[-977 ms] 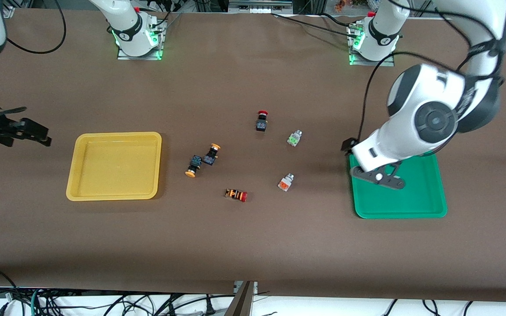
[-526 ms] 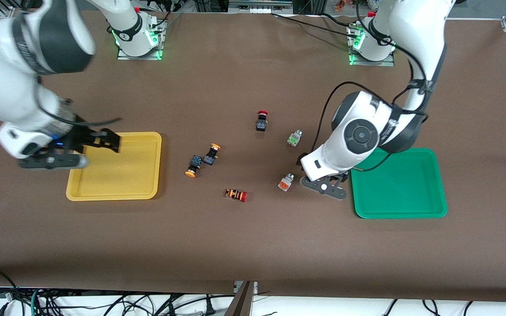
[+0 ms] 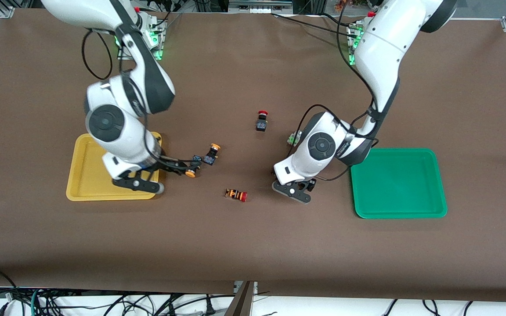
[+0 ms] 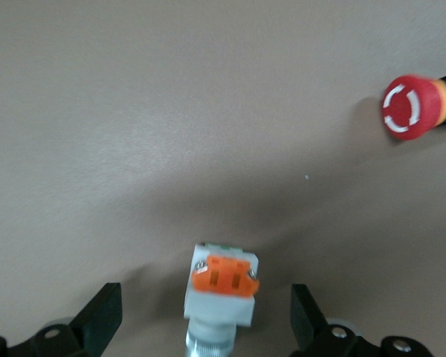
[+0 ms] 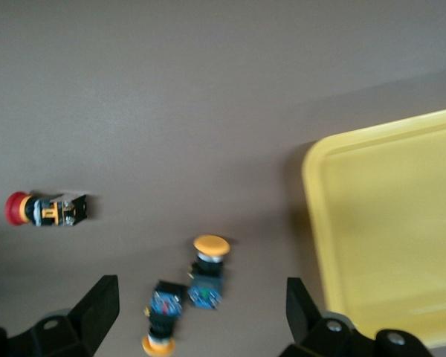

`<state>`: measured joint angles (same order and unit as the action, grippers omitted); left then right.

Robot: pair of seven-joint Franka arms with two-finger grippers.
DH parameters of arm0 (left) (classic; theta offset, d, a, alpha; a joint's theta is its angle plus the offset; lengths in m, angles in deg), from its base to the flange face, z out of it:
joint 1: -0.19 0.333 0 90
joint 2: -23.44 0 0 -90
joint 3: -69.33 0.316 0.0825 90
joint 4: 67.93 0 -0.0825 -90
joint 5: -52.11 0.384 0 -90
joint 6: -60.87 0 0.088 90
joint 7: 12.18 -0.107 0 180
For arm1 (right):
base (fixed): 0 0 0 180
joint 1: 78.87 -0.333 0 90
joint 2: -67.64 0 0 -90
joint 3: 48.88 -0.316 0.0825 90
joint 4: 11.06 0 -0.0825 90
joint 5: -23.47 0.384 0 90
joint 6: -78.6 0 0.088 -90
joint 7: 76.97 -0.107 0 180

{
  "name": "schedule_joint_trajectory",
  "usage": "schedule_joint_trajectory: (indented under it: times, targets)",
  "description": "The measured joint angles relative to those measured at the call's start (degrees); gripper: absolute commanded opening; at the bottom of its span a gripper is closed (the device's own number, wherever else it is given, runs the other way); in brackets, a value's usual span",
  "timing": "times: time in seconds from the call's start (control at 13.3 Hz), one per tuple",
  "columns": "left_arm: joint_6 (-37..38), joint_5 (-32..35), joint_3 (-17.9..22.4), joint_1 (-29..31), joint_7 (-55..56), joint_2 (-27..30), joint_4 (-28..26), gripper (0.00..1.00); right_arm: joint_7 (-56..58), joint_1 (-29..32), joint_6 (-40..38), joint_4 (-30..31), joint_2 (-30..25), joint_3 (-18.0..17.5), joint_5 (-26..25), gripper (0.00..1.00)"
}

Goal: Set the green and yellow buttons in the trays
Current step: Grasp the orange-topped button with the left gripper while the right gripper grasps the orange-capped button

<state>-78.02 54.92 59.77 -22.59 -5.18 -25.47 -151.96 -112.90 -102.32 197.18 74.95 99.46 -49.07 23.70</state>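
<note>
**Both grippers over the buttons, fingers spread**

The brown table is carrying a shallow yellow plastic tray toward the right arm's end and a matching green tray toward the left arm's end, both holding no buttons. The right gripper is hanging open over the two black-bodied, yellow-capped buttons, which are lying side by side near the yellow tray, caps pointing opposite ways. The left gripper is hanging with its fingers spread on either side of the silvery-white, orange-faced button, not touching it. The green-faced button is lying partly hidden by the left arm. The red-capped black button and orange-striped red-capped button are lying apart.
</note>
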Motion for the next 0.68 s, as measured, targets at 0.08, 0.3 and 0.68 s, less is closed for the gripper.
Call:
schedule_joint_trajectory:
  times: [0.08,0.3,0.68]
  targets:
    - [-1.42,1.77,0.00,-0.10,0.00,-1.11,0.02,1.00,-2.00,-0.73,3.49,1.26,1.64,0.01,0.00,0.99]
    - [-2.42,3.33,0.00,-0.46,0.00,-2.10,0.04,0.73,-6.56,-2.21,11.63,4.44,5.70,0.05,0.00,0.99]
    - [-2.46,3.99,0.13,-1.55,0.00,-1.81,-0.01,0.09,-14.56,-2.20,14.90,5.25,7.78,0.59,0.00,0.99]
